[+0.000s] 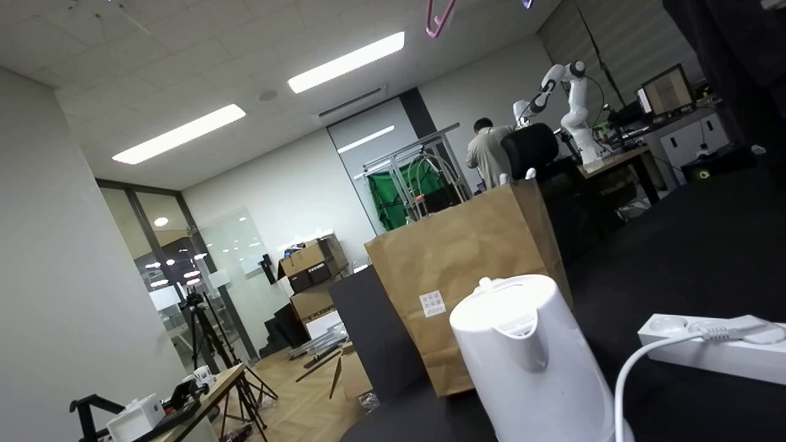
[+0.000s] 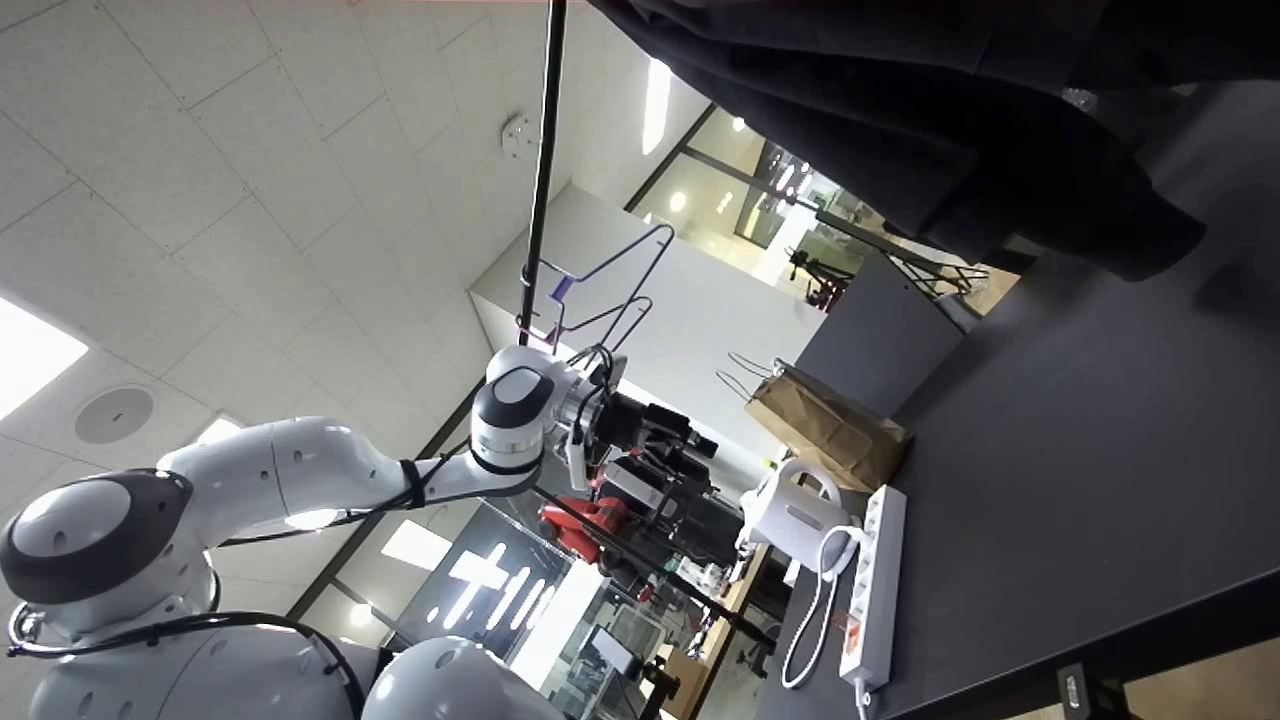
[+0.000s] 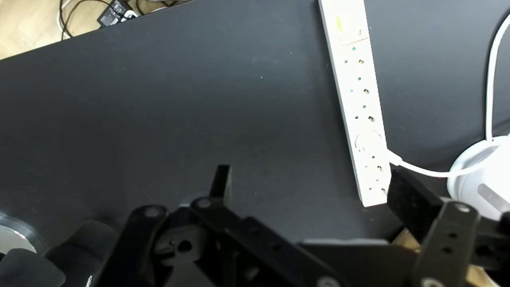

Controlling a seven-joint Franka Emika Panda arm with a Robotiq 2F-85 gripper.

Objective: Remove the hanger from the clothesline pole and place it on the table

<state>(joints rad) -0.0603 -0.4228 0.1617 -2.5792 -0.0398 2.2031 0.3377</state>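
The purple hanger [image 2: 562,288] hangs by its hook on the black pole [image 2: 541,170] in an exterior view, its wire triangle reaching to the right. A second hanger with a reddish hook [image 2: 535,331] hangs close beside it, and the two outlines overlap. In an exterior view only a pink hanger end [image 1: 433,32] and a small purple tip [image 1: 527,3] show at the top edge. My gripper [image 2: 692,440] is below the hangers and apart from them. In the wrist view the gripper [image 3: 310,185] is open with nothing between its fingers, above the black table [image 3: 239,99].
A white power strip [image 3: 354,91] lies on the table with a white kettle [image 2: 800,515] beside it. A brown paper bag [image 2: 830,425] stands behind the kettle. Dark cloth [image 2: 900,130] hangs above the table. A white cable [image 3: 492,79] loops by the kettle.
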